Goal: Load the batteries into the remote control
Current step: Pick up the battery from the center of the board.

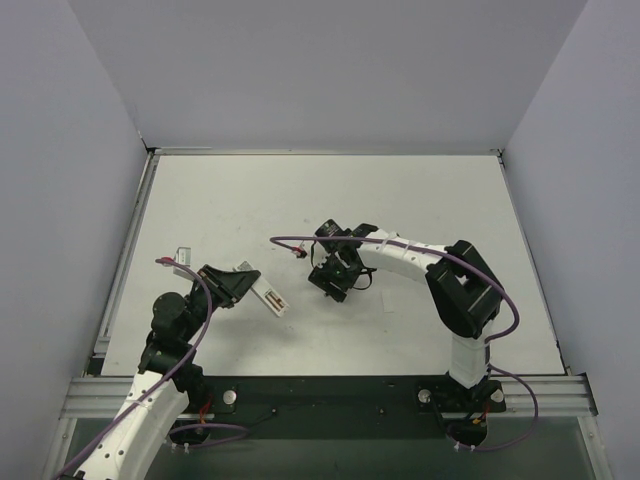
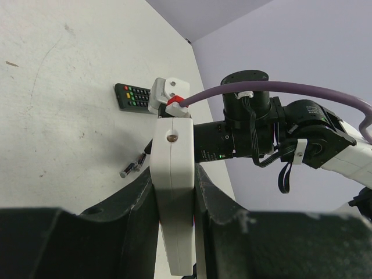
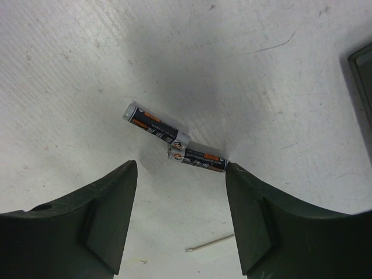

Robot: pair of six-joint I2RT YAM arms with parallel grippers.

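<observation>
My left gripper (image 1: pixel 232 284) is shut on the white remote control (image 1: pixel 270 295) and holds it above the table. In the left wrist view the remote (image 2: pixel 173 145) stands edge-on between the two fingers. The two batteries (image 3: pixel 156 127) (image 3: pixel 197 157) lie on the table end to end, dark with orange marks and silver ends. My right gripper (image 3: pixel 180 174) is open just above them, and its right fingertip (image 3: pixel 235 174) touches the nearer battery's end. In the top view the right gripper (image 1: pixel 333 280) hides the batteries. They also show in the left wrist view (image 2: pixel 132 165).
The longer black remote (image 2: pixel 132 96) lies beyond the batteries, its edge in the right wrist view (image 3: pixel 363 75). A small pale flat piece (image 1: pixel 183 250) lies right of the right gripper. A thin sliver (image 3: pixel 210 243) lies on the table between the right fingers. Walls enclose the table.
</observation>
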